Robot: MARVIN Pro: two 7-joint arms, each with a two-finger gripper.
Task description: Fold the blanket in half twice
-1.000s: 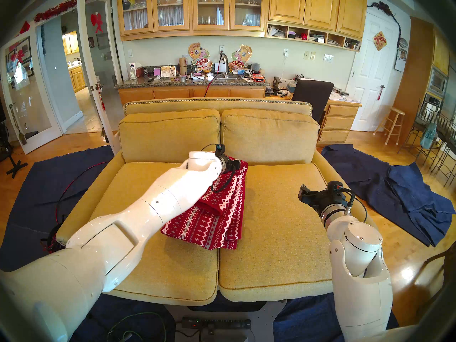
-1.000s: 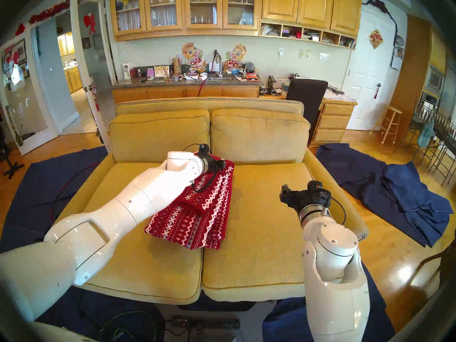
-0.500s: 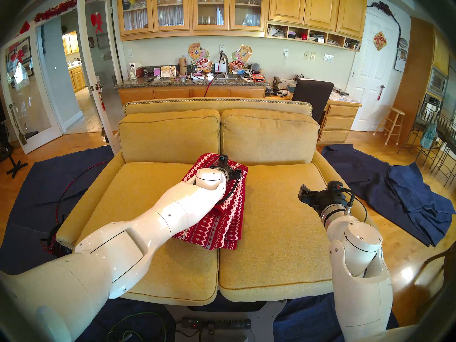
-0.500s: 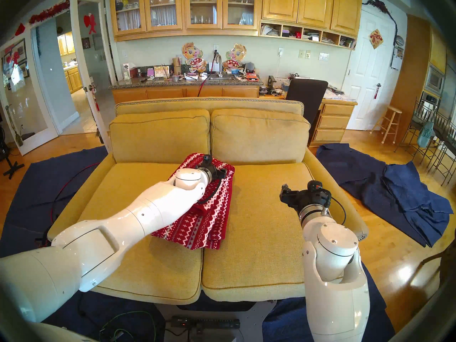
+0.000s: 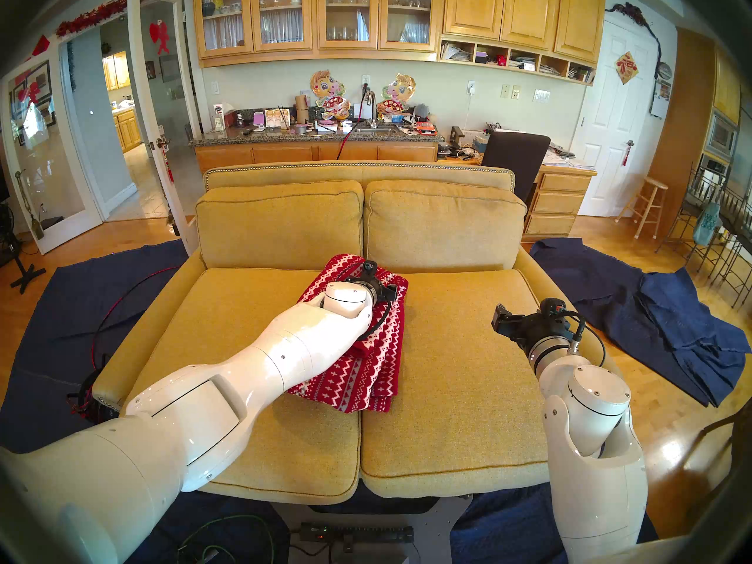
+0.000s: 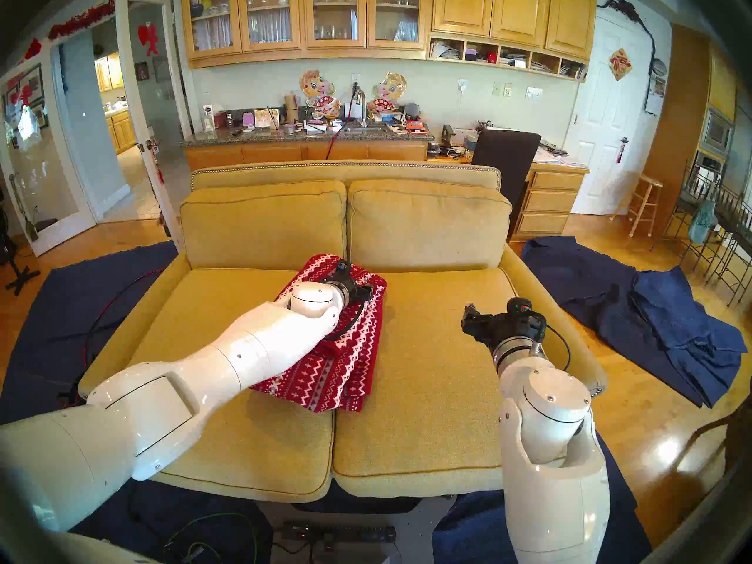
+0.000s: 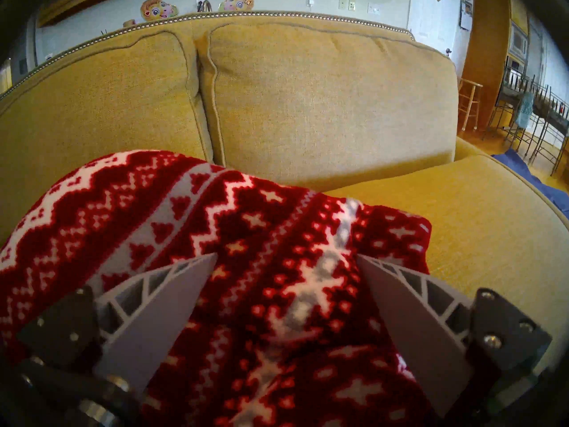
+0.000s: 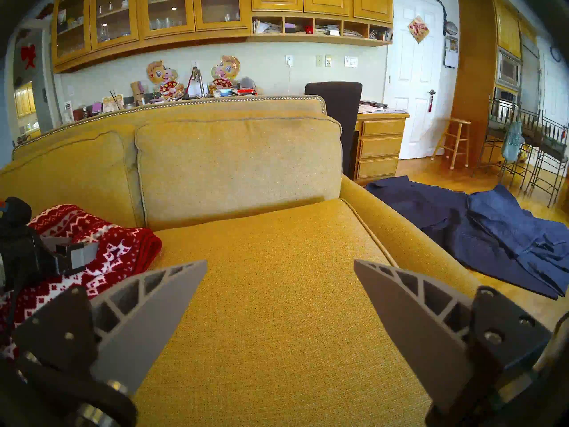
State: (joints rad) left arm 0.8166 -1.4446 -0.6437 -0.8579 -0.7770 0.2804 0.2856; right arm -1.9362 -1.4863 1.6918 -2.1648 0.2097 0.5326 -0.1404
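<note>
One red patterned blanket [image 5: 378, 372], folded, on one yellow sofa [image 5: 455, 388]. Sofa: two seat cushions [image 5: 447, 437], two back cushions [image 5: 280, 221]. Two robot arms, two grippers: left gripper [image 7: 286, 257], right gripper [image 8: 280, 264]. Two cartoon wall decorations [image 5: 325, 88]. One dark office chair [image 5: 514, 156], one wooden stool [image 5: 647, 203].

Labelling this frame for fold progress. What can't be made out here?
- Head views: the left arm covers the blanket's left part, so its outline and layer count are unclear.
- Left wrist view: the left gripper is open on the blanket; whether it is pressing is unclear, and the near cloth is blurred.
- Right wrist view: the frame edge cuts off the blanket.
</note>
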